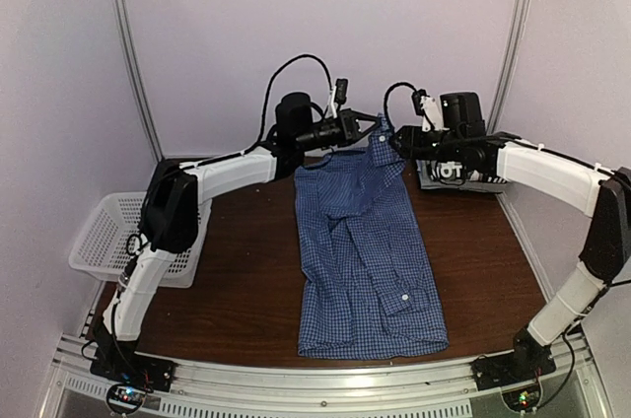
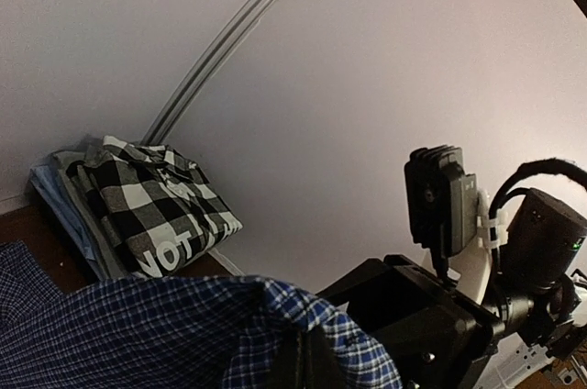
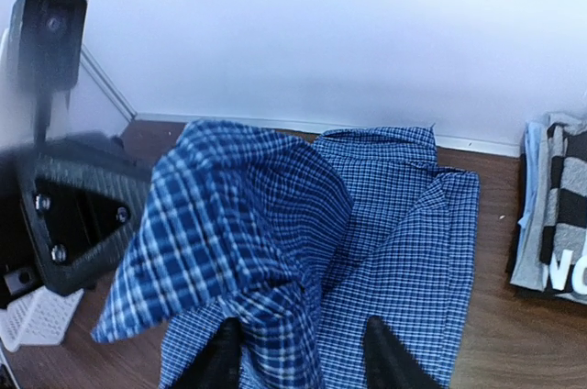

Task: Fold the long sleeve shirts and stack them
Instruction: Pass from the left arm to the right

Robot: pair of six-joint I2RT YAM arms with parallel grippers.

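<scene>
The blue fine-checked shirt (image 1: pixel 370 260) lies lengthwise down the middle of the brown table, partly folded, with a cuff button near its front end. One sleeve's cuff end is lifted off the table. My left gripper (image 1: pixel 367 128) is shut on that raised edge, and the cloth bunches round its fingers (image 2: pixel 307 357). My right gripper (image 1: pixel 392 139) is right beside it; its jaws stand apart with a fold of the blue shirt (image 3: pixel 275 224) between them (image 3: pixel 303 357). The black-and-white checked shirt (image 2: pixel 151 215) with white lettering lies folded on a pile at the far right (image 1: pixel 463 174).
A white mesh basket (image 1: pixel 108 231) stands at the table's left edge. The pile under the checked shirt (image 3: pixel 564 224) sits against the back wall, behind my right arm. The two gripper bodies are close together above the shirt's far end.
</scene>
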